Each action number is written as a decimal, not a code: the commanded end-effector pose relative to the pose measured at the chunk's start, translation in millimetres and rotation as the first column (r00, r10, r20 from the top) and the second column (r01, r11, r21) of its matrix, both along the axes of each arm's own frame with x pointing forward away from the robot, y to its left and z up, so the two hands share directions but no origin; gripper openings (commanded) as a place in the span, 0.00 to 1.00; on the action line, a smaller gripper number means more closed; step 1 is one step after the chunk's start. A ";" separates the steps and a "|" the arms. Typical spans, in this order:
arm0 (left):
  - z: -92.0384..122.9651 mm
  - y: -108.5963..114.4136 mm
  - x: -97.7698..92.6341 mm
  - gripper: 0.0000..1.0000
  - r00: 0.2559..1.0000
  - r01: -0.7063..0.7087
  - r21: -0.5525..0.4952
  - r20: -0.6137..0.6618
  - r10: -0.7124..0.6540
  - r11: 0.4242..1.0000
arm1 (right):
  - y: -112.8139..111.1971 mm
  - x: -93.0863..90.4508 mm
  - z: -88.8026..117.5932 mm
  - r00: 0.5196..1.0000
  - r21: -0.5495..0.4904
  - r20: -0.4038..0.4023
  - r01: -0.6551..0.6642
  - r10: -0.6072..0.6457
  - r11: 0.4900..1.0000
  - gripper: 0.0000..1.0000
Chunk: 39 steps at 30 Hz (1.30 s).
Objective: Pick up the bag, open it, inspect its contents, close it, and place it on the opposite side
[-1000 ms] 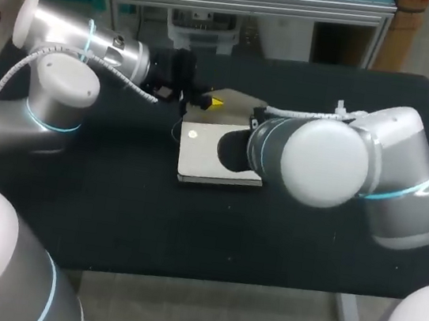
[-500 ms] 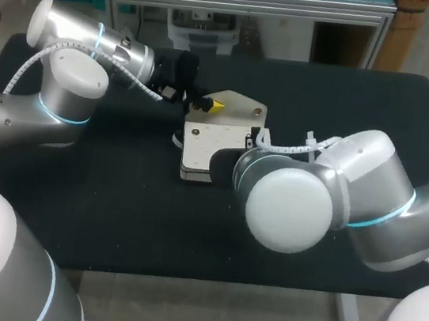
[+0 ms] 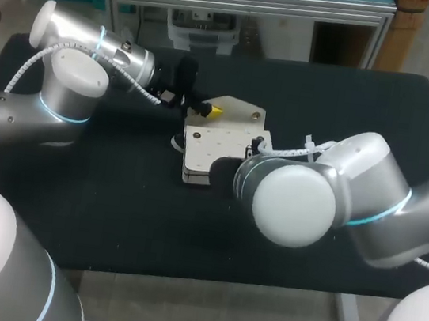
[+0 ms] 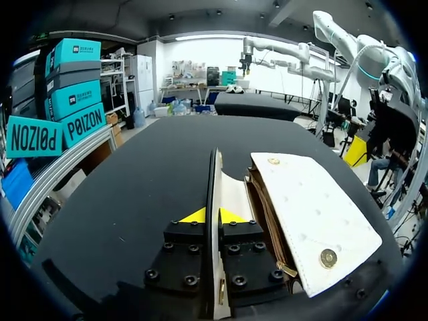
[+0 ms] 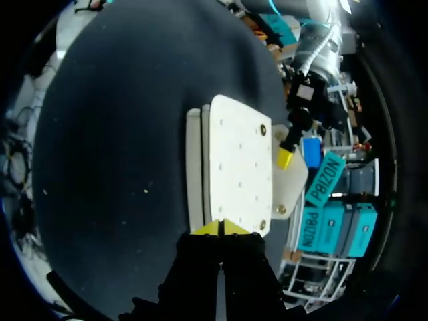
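Note:
A cream bag (image 3: pixel 216 146) lies on the black table (image 3: pixel 98 192) near the middle, its flap (image 3: pixel 240 106) folded open toward the far side. My left gripper (image 3: pixel 212 111) comes in from the left and is shut on the flap's thin edge (image 4: pixel 215 194); the bag's body with a brass snap (image 4: pixel 328 257) lies beside its fingers. My right gripper (image 5: pixel 219 229) is shut at the right edge of the bag's dotted panel (image 5: pixel 237 164), and the right arm (image 3: pixel 298 192) hides that corner in the head view. The other gripper's yellow fingertip (image 5: pixel 284 158) shows at the flap.
Black table surface (image 5: pixel 120 134) stretches all around the bag. My left arm's grey links (image 3: pixel 63 99) lie over the table's left part, and the right arm's elbow sits over the front right.
My right arm has come down, now covering the bag's near right corner. The bag has shifted and turned slightly. The left gripper has edged right with the flap.

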<state>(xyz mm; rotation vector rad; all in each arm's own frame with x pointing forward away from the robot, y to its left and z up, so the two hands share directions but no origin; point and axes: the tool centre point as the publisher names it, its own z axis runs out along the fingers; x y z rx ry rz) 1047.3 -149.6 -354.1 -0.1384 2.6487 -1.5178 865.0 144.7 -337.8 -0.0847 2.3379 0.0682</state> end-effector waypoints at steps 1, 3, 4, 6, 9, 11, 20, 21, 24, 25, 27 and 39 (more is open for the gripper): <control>-10.4 -0.3 7.6 0.00 1.000 0.019 -0.005 0.000 -0.019 1.000 | -9.9 -0.9 -11.1 0.978 0.056 0.207 -0.045 0.033 0.997 0.00; -13.7 -0.8 9.5 0.00 1.000 0.028 0.000 0.000 -0.028 1.000 | -12.3 0.1 -14.4 0.978 0.062 0.208 -0.045 0.032 0.997 0.00; -14.8 -0.8 10.3 0.00 0.999 0.032 0.001 -0.001 -0.032 0.999 | -12.9 0.4 -15.9 0.978 0.063 0.206 -0.046 0.032 0.997 0.01; -17.1 -1.0 11.7 0.00 0.999 0.038 0.006 -0.001 -0.038 0.999 | -13.6 1.0 -18.6 0.979 0.069 0.200 -0.044 0.029 0.997 0.13; -19.8 -0.9 14.0 0.00 0.999 0.043 0.015 -0.004 -0.043 0.999 | -13.8 0.9 -21.8 0.981 0.079 0.191 -0.046 0.030 0.996 0.29; -21.6 -1.0 16.0 0.00 0.999 0.043 0.019 -0.009 -0.042 0.999 | -13.6 -0.4 -23.0 0.980 0.081 0.196 -0.048 0.032 0.996 0.31; -27.8 -2.9 23.2 0.00 0.998 0.062 0.045 -0.028 -0.061 0.997 | -16.0 5.0 -28.3 0.940 0.044 0.328 -0.113 0.093 0.993 0.30; -28.2 -3.2 23.8 0.00 0.998 0.065 0.048 -0.029 -0.064 0.997 | -16.1 7.0 -28.9 0.938 0.044 0.334 -0.116 0.095 0.992 0.29; -29.8 -3.6 25.1 0.00 0.997 0.070 0.058 -0.032 -0.068 0.996 | -16.8 11.3 -30.2 0.930 0.040 0.352 -0.129 0.107 0.991 0.26; -30.8 -3.8 25.7 0.00 0.997 0.073 0.061 -0.033 -0.071 0.995 | -17.5 13.5 -31.3 0.930 0.039 0.352 -0.128 0.106 0.991 0.26; -31.7 -3.7 26.2 0.00 0.997 0.076 0.064 -0.033 -0.074 0.995 | -18.7 15.1 -32.8 0.931 0.042 0.349 -0.128 0.105 0.991 0.24; -32.5 -2.6 19.0 0.00 0.994 0.110 0.081 -0.012 -0.110 0.991 | -29.2 10.8 -27.7 0.925 0.037 0.370 -0.100 0.079 0.994 0.21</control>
